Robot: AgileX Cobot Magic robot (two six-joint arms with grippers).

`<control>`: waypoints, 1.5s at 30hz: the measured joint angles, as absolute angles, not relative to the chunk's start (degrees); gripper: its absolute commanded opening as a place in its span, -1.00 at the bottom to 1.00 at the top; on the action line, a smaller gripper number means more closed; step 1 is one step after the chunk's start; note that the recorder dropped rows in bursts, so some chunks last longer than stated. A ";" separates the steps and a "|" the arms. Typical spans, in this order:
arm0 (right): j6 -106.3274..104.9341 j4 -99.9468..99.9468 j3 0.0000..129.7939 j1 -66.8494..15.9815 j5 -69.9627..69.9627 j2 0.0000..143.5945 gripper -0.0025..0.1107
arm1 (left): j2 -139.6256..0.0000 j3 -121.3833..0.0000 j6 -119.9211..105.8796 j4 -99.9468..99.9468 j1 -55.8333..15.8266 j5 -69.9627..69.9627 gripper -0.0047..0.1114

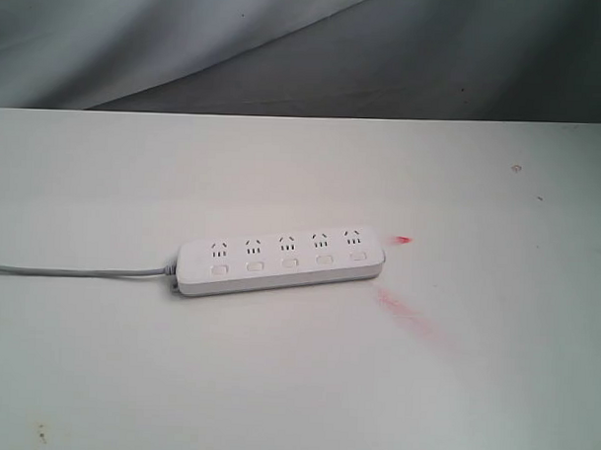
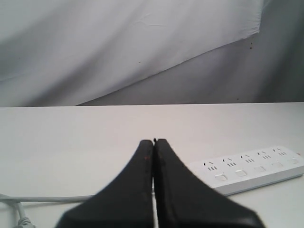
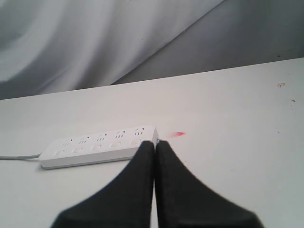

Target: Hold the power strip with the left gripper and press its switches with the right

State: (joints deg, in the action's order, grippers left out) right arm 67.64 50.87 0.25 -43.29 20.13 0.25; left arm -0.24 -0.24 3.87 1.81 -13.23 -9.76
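The white power strip [image 1: 279, 264] lies flat in the middle of the white table, its five switches [image 1: 288, 263] in a row facing the near side and its grey cord [image 1: 72, 270] running off to the left. Neither arm shows in the exterior view. In the left wrist view my left gripper [image 2: 154, 141] is shut and empty, well short of the power strip [image 2: 251, 171]. In the right wrist view my right gripper [image 3: 155, 142] is shut too, empty, with the power strip [image 3: 95, 148] beyond its tips and apart from them.
A small red mark [image 1: 403, 240] and a faint red smear [image 1: 404, 310] stain the table [image 1: 295, 383] just right of the strip. Grey cloth [image 1: 188, 43] hangs behind the table's far edge. A small scuff [image 1: 517, 168] sits at the far right.
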 measured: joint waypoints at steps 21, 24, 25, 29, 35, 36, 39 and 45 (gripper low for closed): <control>67.64 50.87 0.25 -43.29 20.13 0.25 -0.96 | -0.24 -0.24 3.87 1.67 -12.76 -10.73 -0.92; 67.64 50.87 0.25 -43.29 20.13 0.25 -0.96 | -0.24 -0.24 3.87 1.67 -12.74 -10.73 -0.92; 67.64 50.87 0.25 -43.29 20.13 0.25 -0.96 | -0.24 -0.24 3.87 1.67 -12.63 -10.73 -0.92; 67.64 50.87 0.25 -43.29 20.13 0.25 -0.96 | -0.24 -0.24 3.87 1.67 -11.40 -10.73 -0.92; 67.64 50.87 0.25 -43.29 20.13 0.25 -0.96 | -0.24 -0.24 3.87 1.67 -10.65 -10.73 -0.92; 67.64 50.87 0.25 -43.29 20.13 0.25 -0.96 | -0.24 -0.24 3.87 1.67 -10.65 -10.73 -0.92; 67.64 50.87 0.25 -43.29 20.13 0.25 -0.96 | -0.24 -0.24 3.87 1.67 -10.65 -10.73 -0.92; 67.64 50.87 0.25 -39.87 19.73 0.25 -0.96 | -0.24 -0.24 3.87 1.67 -10.65 -10.73 -0.92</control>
